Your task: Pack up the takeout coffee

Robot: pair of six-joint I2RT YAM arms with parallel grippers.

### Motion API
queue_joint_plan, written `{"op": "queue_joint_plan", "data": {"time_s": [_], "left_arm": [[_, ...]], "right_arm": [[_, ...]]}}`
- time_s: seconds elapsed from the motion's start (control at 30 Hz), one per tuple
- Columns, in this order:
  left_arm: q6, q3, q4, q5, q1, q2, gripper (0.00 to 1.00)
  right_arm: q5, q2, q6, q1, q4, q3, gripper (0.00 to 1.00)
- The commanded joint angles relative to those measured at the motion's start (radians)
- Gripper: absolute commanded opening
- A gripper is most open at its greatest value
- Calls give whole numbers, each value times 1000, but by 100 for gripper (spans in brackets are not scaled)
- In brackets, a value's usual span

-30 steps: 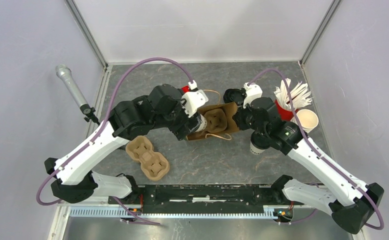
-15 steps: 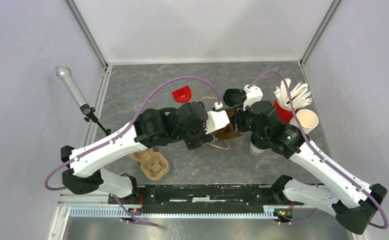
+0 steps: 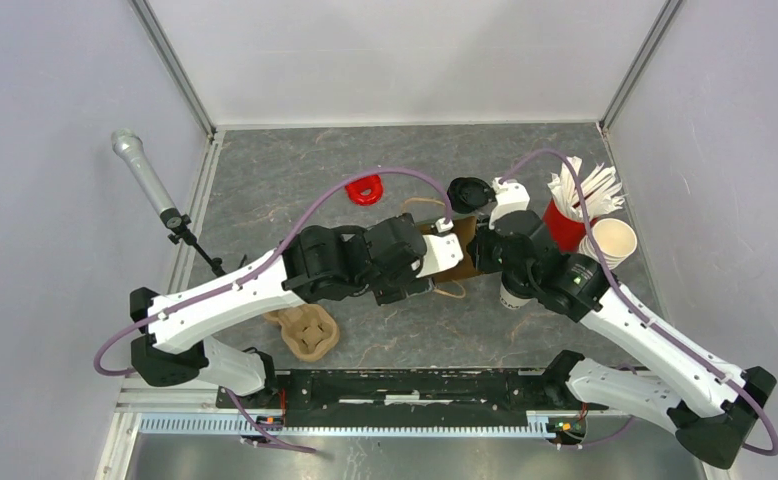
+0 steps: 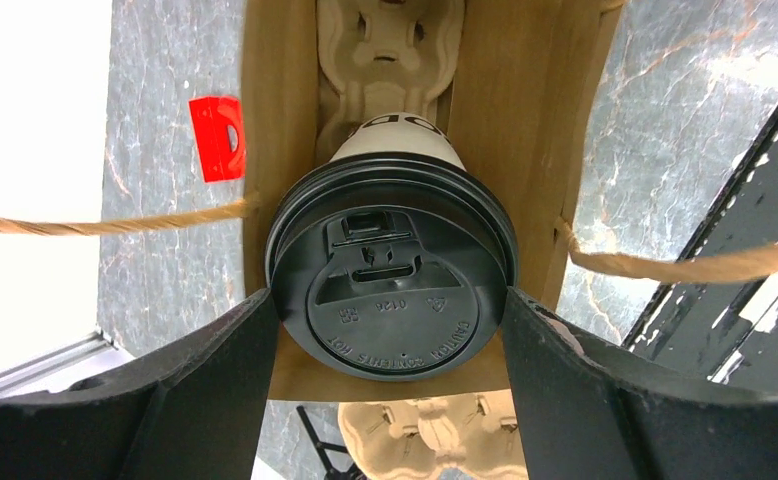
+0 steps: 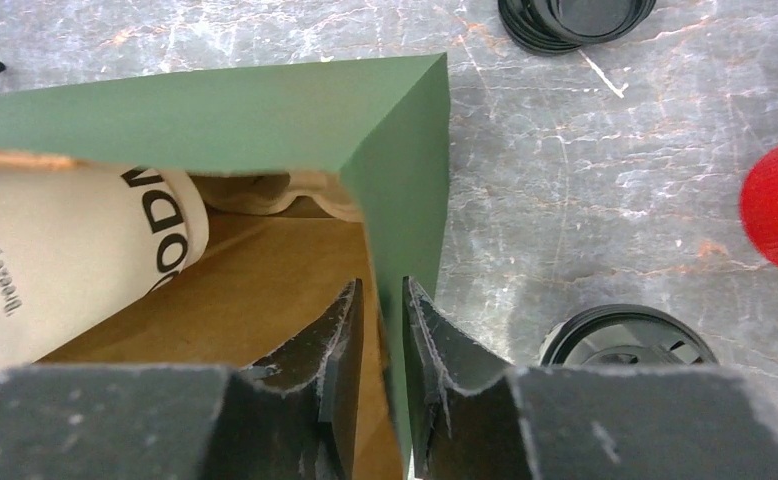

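Left fingers (image 4: 230,365) are spread only as wide as the black lid and clamp one takeout coffee (image 4: 390,290) at the rim. The cup sits in the mouth of the paper bag (image 4: 550,130), over the pulp tray (image 4: 385,45). Right fingers (image 5: 340,330) are almost closed, pinching the bag wall, and a second lidded cup (image 5: 625,340) stands on the surface (image 5: 585,180) beside it. Judgement: the cup is light, thin-walled and crushable (the lid could pop), so hold it just under the rolled rim.

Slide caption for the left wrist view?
Left gripper clamps a coffee cup by its black lid, cup base inside the paper bag, pulp carrier beyond.
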Motion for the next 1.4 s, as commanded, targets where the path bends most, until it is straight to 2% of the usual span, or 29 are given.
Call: {"op": "queue_joint_plan", "data": {"time_s": [0.0,0.13,0.27,0.6,0.87,1.07,1.1,1.17,1.27,1.37], "left_arm": [[51,-31,30,-70,-19,-18,43],[100,-37,30,-149,-42,4,43],[132,-51,53,-176,-47,17,44],[205,-107,93,-227,-56,47,44],[234,-166,111,-228,-55,65,45],[237,-215,156,-214,-55,62,46],[233,-216,157,-215,-55,66,46],[225,-215,165,-211,-54,70,46],[213,-209,174,-206,-54,75,46],[211,-210,174,-203,-54,86,46]], "right_arm": [[6,-38,38,27,76,-42,23],[13,-30,19,67,99,-42,8],[30,-59,7,76,112,-75,3],[57,-97,-40,75,115,-128,1],[1,-93,-45,75,167,-154,2],[-2,-92,-32,75,175,-143,4],[-1,-90,-25,75,173,-140,7],[11,-87,16,74,154,-138,19],[-1,-89,74,76,142,-157,29],[32,-100,122,76,109,-172,30]]}}
